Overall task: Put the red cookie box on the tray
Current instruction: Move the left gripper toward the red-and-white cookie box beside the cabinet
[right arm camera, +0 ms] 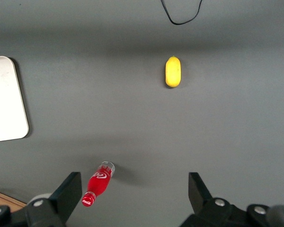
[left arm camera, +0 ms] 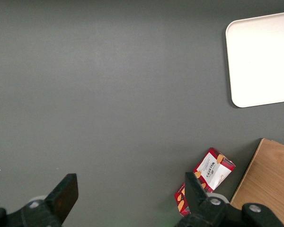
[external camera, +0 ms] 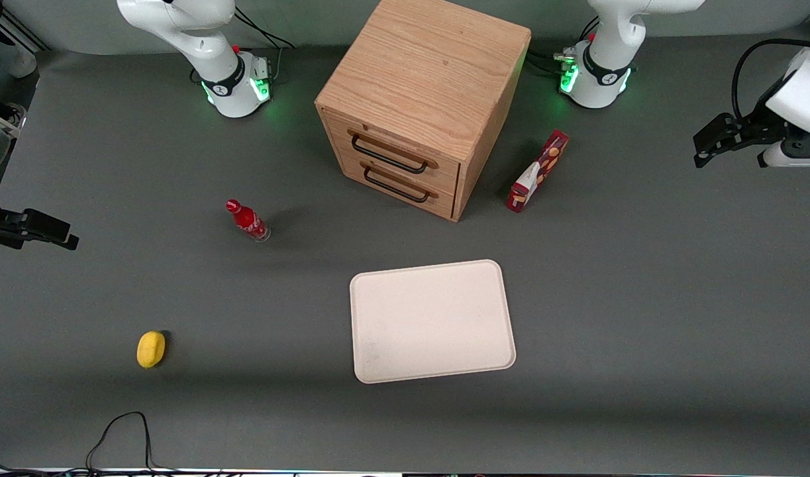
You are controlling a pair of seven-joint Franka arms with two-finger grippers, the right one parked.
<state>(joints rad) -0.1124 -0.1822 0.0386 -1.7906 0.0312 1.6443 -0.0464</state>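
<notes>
The red cookie box (external camera: 537, 172) stands on a long edge on the grey table, close beside the wooden cabinet (external camera: 424, 99); the left wrist view also shows the red cookie box (left arm camera: 213, 172), partly hidden by one finger (left arm camera: 195, 189). The cream-white tray (external camera: 431, 321) lies flat with nothing on it, nearer to the front camera than the box, and the same tray (left arm camera: 260, 56) shows from the wrist. My left gripper (external camera: 703, 149) hangs above the table toward the working arm's end, apart from the box. The gripper (left arm camera: 130, 194) is open with only bare table between its fingers.
The wooden cabinet has two drawers with dark handles, both closed. A small red bottle (external camera: 248, 220) and a yellow fruit (external camera: 151, 349) sit toward the parked arm's end. A black cable (external camera: 123, 430) loops at the table's front edge.
</notes>
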